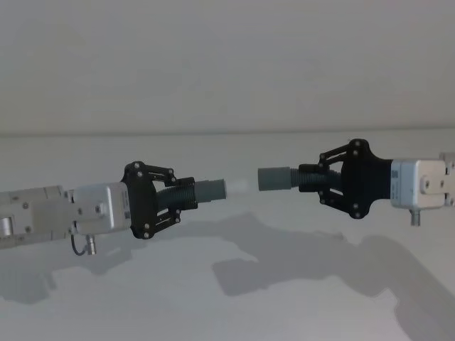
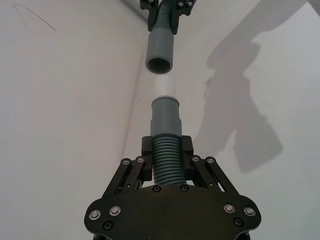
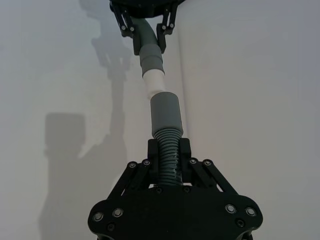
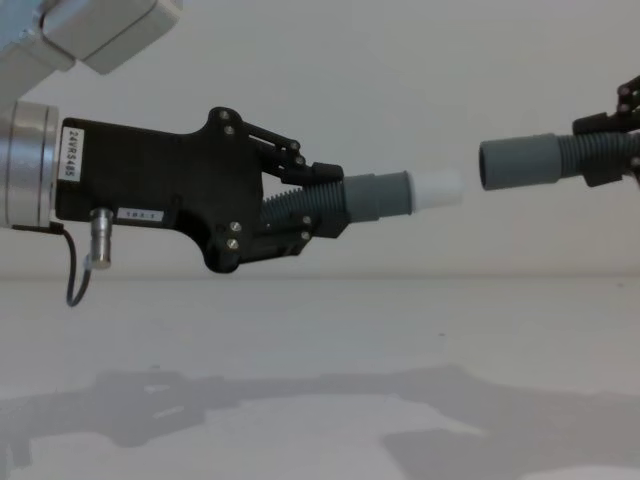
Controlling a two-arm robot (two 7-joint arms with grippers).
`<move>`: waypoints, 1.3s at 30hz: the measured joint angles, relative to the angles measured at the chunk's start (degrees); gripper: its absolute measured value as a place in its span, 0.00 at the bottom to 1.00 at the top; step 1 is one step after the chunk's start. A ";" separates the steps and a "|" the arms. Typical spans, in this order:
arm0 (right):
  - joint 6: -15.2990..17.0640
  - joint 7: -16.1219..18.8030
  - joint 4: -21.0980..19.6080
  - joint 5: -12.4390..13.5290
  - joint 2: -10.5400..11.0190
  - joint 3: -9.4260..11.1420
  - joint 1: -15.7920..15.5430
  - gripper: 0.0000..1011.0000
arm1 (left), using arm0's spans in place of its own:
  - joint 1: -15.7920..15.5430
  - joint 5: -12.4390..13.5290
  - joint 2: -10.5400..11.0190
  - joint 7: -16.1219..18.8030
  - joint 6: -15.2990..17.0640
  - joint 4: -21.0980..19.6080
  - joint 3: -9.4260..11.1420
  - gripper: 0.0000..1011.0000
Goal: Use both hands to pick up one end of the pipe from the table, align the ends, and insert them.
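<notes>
Pickup is done: both pipe halves are off the surface and held in the air, facing each other end to end. The left gripper has its fingers closed tight on the ribbed middle of the left pipe piece, with the white tip pointing at the other arm. The right gripper has its fingers clamped the same way on the ribbed part of the right pipe piece, with the open cuff facing the tip. A small gap shows between the two, so there is no contact and nothing is inserted yet. Alignment looks roughly there but not exact: in the chest view the cuff sits a bit higher than the tip, and the right wrist view shows a slight angle between the two axes. Left to do, by my read: level them, square the axes, push the tip into the cuff.
</notes>
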 joint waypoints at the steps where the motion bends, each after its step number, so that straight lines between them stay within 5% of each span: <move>1: 0.00 0.02 0.01 0.13 -0.06 -0.06 0.03 0.21 | 0.00 0.00 0.00 0.00 0.00 0.00 0.00 0.30; 39: 0.56 0.69 3.42 1.38 -2.23 -3.71 2.92 0.21 | 0.00 0.00 0.00 0.00 0.00 0.01 0.00 0.30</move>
